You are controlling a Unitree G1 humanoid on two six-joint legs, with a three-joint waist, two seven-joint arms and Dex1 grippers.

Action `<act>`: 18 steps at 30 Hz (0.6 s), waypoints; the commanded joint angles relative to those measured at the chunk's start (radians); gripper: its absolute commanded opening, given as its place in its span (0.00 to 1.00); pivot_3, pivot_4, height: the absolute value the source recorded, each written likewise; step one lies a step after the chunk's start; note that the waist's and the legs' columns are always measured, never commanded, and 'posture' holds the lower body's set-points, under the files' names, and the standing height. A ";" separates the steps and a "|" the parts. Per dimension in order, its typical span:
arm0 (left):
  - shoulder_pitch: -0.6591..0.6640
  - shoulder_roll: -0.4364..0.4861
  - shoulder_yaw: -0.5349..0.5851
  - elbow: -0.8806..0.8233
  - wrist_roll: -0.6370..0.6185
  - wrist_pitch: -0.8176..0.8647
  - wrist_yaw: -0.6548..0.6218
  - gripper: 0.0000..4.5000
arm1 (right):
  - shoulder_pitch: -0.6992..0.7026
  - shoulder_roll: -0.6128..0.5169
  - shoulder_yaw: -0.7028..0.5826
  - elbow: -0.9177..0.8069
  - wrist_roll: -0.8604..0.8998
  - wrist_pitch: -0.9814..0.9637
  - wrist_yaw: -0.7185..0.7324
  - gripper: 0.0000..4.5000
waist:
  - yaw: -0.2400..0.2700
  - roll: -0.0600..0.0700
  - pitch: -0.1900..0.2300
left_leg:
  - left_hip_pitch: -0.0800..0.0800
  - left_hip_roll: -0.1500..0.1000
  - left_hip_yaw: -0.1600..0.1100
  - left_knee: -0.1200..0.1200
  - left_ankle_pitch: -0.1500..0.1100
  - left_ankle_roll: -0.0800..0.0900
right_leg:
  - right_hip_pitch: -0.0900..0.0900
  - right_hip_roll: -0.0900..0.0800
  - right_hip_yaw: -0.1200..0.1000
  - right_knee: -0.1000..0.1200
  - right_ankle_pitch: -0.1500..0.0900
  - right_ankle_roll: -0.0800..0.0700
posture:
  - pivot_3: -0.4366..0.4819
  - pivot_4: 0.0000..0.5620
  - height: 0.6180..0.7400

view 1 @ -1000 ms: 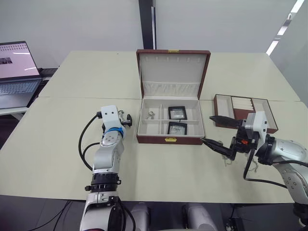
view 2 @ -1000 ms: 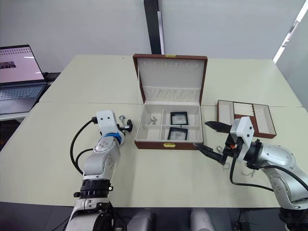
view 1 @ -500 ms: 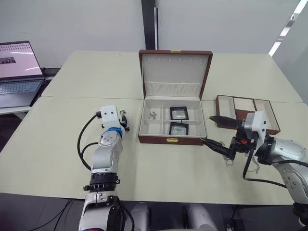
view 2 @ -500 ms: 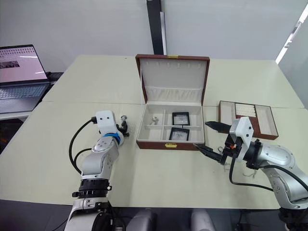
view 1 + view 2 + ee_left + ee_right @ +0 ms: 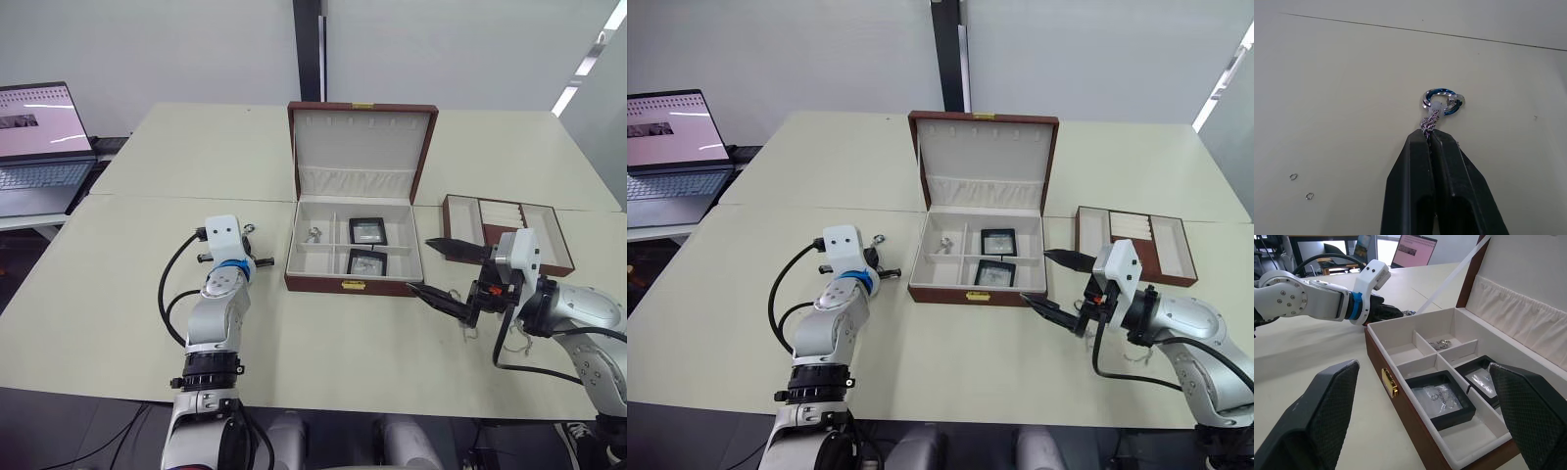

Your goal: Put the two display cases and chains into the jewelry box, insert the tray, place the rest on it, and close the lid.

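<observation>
We see the jewelry box [image 5: 355, 235] open at the middle of the tabletop [image 5: 147, 294], both display cases [image 5: 366, 230] in its right-hand compartments and one chain [image 5: 312, 234] in a left one. The tray [image 5: 505, 223] sits near the right edge; a laptop [image 5: 39, 147] stands off the left side. Our left end effector [image 5: 1430, 134] pinches a second chain [image 5: 1442, 102], its ring resting on the tabletop, with two tiny loose rings [image 5: 1301, 186] close by. Our right end effector [image 5: 439, 269] is spread wide beside the box's front right corner.

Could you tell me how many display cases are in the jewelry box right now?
2, both in the jewelry box, on the robot's right half: one display case in the rear compartment, the other in the front compartment.
</observation>
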 commanded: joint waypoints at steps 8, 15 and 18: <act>0.059 -0.011 0.037 -0.139 -0.046 -0.065 -0.015 0.01 | -0.015 0.015 -0.026 -0.031 0.020 -0.013 -0.006 1.00 | 0.000 -0.002 0.001 | -0.003 0.001 0.000 0.000 0.000 0.000 | -0.002 0.000 0.000 -0.002 0.001 0.000 | 0.48 0.27 1.00; 0.087 0.003 0.044 -0.280 -0.069 -0.037 -0.020 0.01 | -0.017 0.015 -0.050 -0.090 0.079 0.025 -0.027 1.00 | 0.000 -0.002 0.001 | -0.004 0.001 -0.001 0.000 0.000 0.000 | -0.003 0.000 -0.001 -0.003 0.001 0.000 | 0.48 0.27 1.00; 0.085 0.011 0.036 -0.318 -0.075 -0.012 -0.029 0.01 | -0.014 0.010 -0.056 -0.110 0.098 0.039 -0.037 1.00 | 0.000 -0.002 0.001 | -0.004 0.000 -0.001 0.000 0.000 0.000 | -0.003 0.000 -0.001 -0.003 0.001 0.000 | 0.48 0.27 1.00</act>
